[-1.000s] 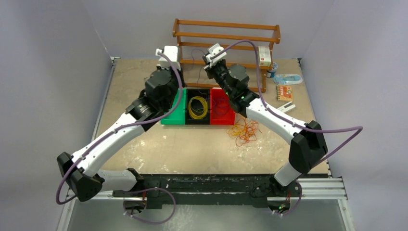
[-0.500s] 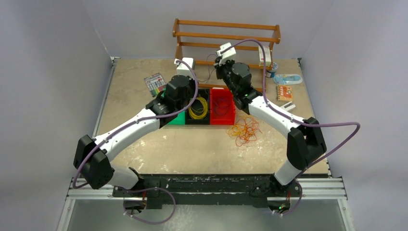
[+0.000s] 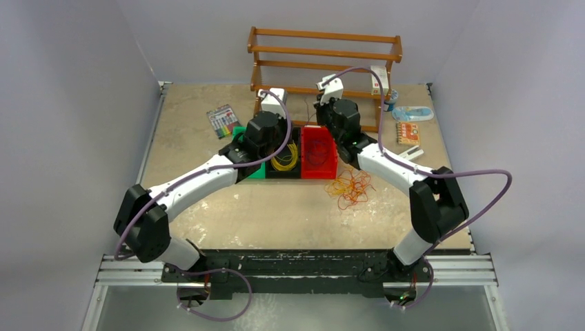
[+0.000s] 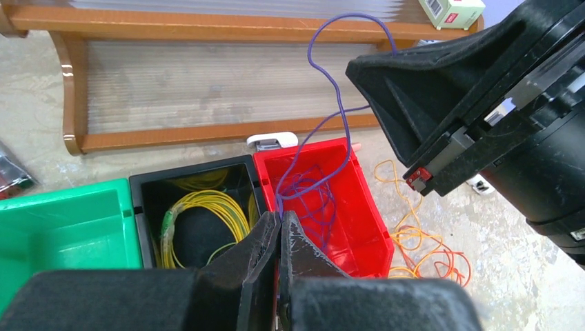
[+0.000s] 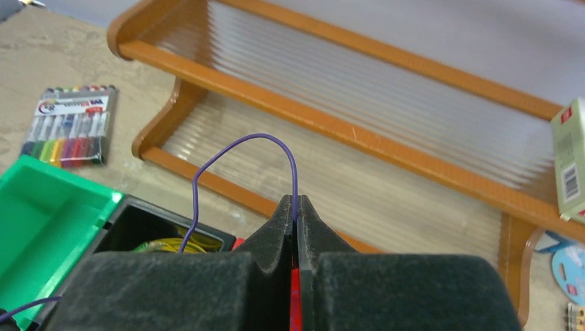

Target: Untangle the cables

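Three bins point(image 3: 283, 175) sit side by side before a rack point(image 3: 324, 54), loose cables point(image 3: 352, 187) on the table point(image 3: 276, 214) to their right

No legible text or numbers.

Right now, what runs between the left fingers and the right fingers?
A thin purple cable, pinched by both, loops between them over the red bin. The left wrist view shows it best.

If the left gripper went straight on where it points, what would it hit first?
The left gripper, shut on the purple cable, would probably meet the wooden rack behind the bins; depth unclear.
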You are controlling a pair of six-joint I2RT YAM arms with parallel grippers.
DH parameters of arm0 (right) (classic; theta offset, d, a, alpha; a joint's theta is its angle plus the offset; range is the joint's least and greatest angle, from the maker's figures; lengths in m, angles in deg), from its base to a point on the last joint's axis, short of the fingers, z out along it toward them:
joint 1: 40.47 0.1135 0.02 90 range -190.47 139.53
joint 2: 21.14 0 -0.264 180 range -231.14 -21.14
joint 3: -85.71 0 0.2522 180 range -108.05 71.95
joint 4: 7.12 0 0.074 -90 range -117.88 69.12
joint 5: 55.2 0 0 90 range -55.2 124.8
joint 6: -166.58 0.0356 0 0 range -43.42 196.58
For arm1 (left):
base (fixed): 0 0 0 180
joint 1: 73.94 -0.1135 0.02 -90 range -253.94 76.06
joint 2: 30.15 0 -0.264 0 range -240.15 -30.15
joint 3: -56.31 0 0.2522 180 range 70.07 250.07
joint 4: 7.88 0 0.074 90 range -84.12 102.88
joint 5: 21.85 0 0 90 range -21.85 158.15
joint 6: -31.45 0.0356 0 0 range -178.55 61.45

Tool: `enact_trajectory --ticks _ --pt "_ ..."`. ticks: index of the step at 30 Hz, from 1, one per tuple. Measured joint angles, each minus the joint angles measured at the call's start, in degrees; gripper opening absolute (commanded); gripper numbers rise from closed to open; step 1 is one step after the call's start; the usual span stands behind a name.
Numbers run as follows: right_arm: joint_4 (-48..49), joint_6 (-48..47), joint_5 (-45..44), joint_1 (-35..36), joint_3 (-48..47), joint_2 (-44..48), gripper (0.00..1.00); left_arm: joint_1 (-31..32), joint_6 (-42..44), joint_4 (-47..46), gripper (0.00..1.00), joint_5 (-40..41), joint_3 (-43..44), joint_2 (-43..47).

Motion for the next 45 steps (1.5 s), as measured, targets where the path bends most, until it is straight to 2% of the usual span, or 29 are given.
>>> enact_trajectory --ticks 14,21,29,42,45 --pt "-1.31 3.17 -1.81 -1.62 7.08 -0.28 0.00 0.00 -1.05 -7.37 0.00 -3.04 -1.22 -6.69" --pt "-5.09 5.55 -1.99 -3.96 9.22 -0.26 0.00 0.00 -1.05 -9.90 0.00 -4.28 -0.28 -11.17" --pt "-7.91 6.14 -4.57 -5.07 9.60 -0.26 0.00 0.00 -1.07 -11.26 0.00 -6.47 2.91 -15.80" --pt "-9.90 6.14 -2.58 -5.05 9.60 -0.24 0.00 0.00 -1.14 -15.28 0.00 -8.83 6.08 -24.09" --pt "-9.92 6.14 -2.62 -5.05 9.60 -0.24 0.00 0.00 -1.22 -14.93 0.06 -9.38 6.10 -25.11"
